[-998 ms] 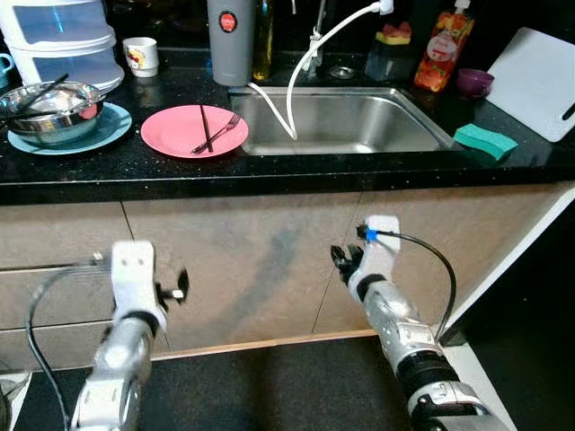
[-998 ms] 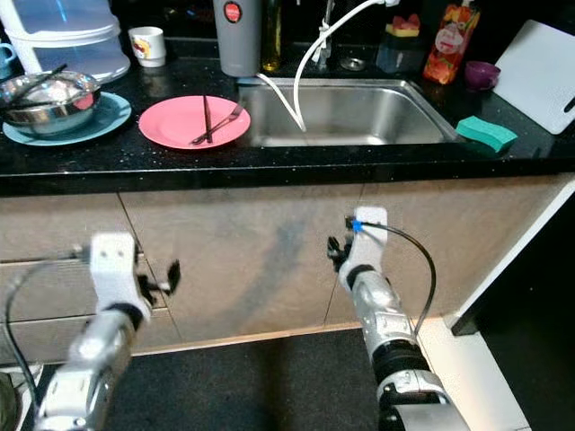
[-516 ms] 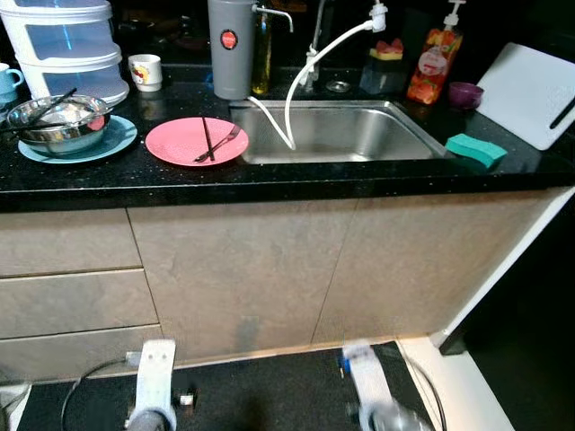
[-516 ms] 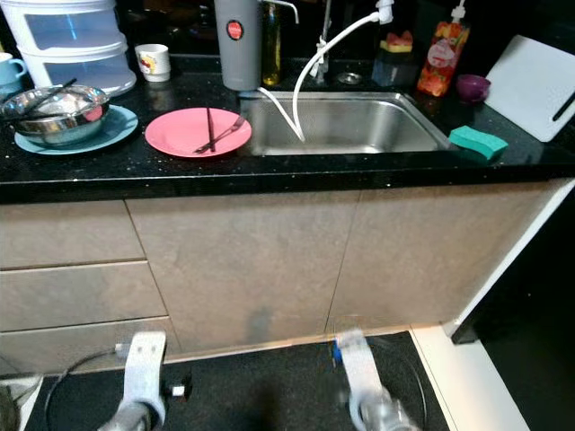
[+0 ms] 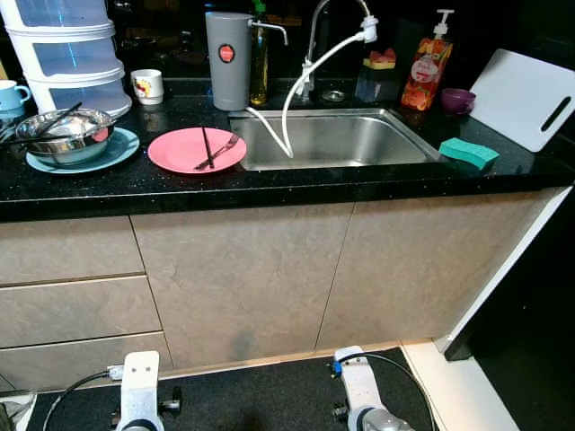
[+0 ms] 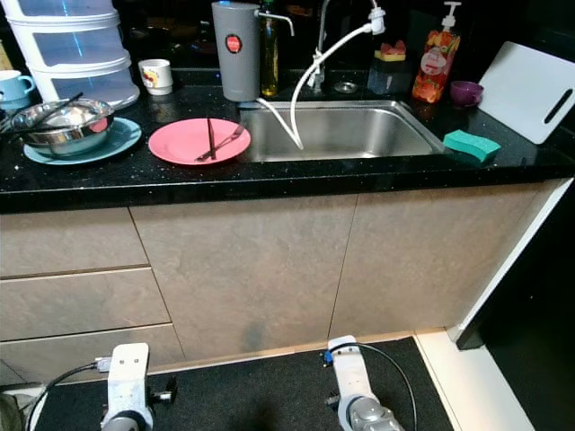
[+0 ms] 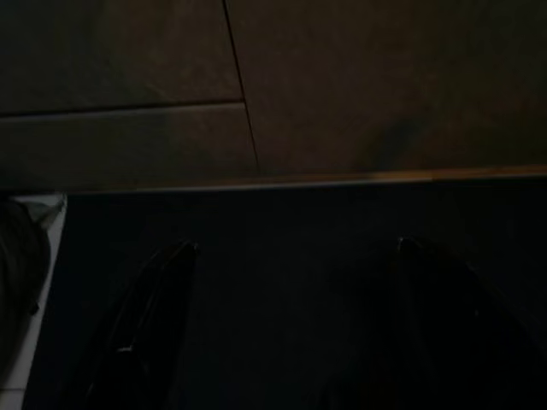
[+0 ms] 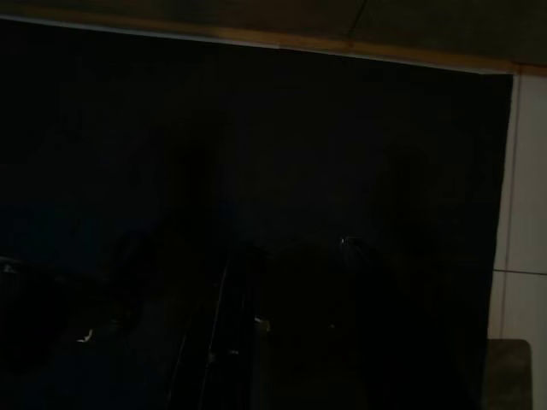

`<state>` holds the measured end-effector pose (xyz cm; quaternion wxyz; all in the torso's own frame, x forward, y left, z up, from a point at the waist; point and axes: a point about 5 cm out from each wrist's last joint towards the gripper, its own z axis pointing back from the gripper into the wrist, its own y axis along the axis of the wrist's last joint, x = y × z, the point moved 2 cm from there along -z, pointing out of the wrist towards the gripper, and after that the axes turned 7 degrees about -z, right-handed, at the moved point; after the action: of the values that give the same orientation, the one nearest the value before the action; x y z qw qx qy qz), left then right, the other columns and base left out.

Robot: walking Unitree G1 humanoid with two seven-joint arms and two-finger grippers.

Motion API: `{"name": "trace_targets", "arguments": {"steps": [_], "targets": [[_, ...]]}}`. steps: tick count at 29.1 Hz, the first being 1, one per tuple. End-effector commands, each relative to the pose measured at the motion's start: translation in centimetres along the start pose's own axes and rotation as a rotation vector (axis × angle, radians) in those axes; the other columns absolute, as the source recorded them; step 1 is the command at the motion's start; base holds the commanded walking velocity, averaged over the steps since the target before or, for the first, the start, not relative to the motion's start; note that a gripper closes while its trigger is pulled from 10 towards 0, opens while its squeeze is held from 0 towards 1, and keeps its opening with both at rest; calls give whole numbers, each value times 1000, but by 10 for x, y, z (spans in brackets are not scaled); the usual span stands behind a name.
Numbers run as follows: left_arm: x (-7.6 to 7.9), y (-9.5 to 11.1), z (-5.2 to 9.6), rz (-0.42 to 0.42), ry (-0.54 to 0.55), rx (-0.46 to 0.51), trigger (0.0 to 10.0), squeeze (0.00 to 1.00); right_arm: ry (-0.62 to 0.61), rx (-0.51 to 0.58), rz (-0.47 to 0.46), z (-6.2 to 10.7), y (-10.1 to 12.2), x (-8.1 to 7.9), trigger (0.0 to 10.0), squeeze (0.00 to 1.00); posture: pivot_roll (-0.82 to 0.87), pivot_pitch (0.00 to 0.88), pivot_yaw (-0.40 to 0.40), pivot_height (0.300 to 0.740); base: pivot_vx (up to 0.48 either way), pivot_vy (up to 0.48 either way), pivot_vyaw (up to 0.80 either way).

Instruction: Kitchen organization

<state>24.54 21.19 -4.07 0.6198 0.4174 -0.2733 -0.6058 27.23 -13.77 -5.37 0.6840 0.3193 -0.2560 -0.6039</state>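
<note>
I'm standing facing the black tabletop (image 5: 296,184), using the steel sink (image 5: 337,139) as landmark. My left end effector (image 7: 286,329) is hanging low over the dark floor mat (image 6: 260,386) below the cabinets, its two black fingers (image 7: 149,312) spread wide apart with nothing between them. My right end effector (image 8: 248,350) is hanging low too, under the sink cabinet; its wrist view is too dark, so I cannot tell how its fingers are standing. Just left of the sink a pink plate (image 5: 184,148) is carrying a fork (image 5: 221,148) and dark chopsticks (image 5: 205,146). Further left a steel bowl (image 5: 65,135) is sitting on a blue plate (image 5: 121,148). Behind the sink's left corner a grey canister (image 5: 227,58) is standing upright. A white hose (image 5: 296,94) is drooping into the sink. Right of the sink a green sponge (image 5: 469,153) is lying on the tabletop, with a white cutting board (image 5: 526,85) leaning beyond it.
</note>
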Motion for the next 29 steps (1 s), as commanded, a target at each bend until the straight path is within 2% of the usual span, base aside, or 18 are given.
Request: {"name": "trace_targets", "arguments": {"steps": [1,10,13,17,20,21,22,25,27,29], "targets": [[-6,-2,2,-14,8,6,10000,4,4,-12,-15,0,-4,-2,10000,0,192,74,14,740,0,0,0],[-12,-3,8,-23,-16,35,10000,0,-2,-24,-67,1,-8,-5,10000,0,261,104,33,740,0,0,0],[-13,-2,12,11,-19,64,10000,0,3,-13,-91,1,-8,-8,10000,0,250,107,34,740,0,0,0],[-8,-2,12,1,-24,63,10000,0,-12,19,-108,0,-2,-6,10000,0,248,106,28,740,0,0,0],[-4,-2,12,0,-27,61,10000,0,-55,38,-82,0,1,1,10000,0,235,107,25,740,0,0,0],[0,-2,11,1,-37,58,10000,0,-102,63,-62,1,5,8,10000,0,219,106,23,740,0,0,0],[10,0,10,1,-71,71,10000,0,-208,140,-78,3,18,26,10000,0,219,106,23,740,0,0,0],[14,1,10,0,-83,78,10000,0,-249,182,-101,5,24,34,10000,0,200,107,20,740,0,0,0],[23,7,9,51,-119,94,10000,0,-232,292,-194,7,41,38,10000,0,157,108,17,740,0,0,0],[29,14,8,93,-146,124,10000,0,-202,374,-234,10,53,39,10000,0,151,109,17,740,0,0,0]]}}
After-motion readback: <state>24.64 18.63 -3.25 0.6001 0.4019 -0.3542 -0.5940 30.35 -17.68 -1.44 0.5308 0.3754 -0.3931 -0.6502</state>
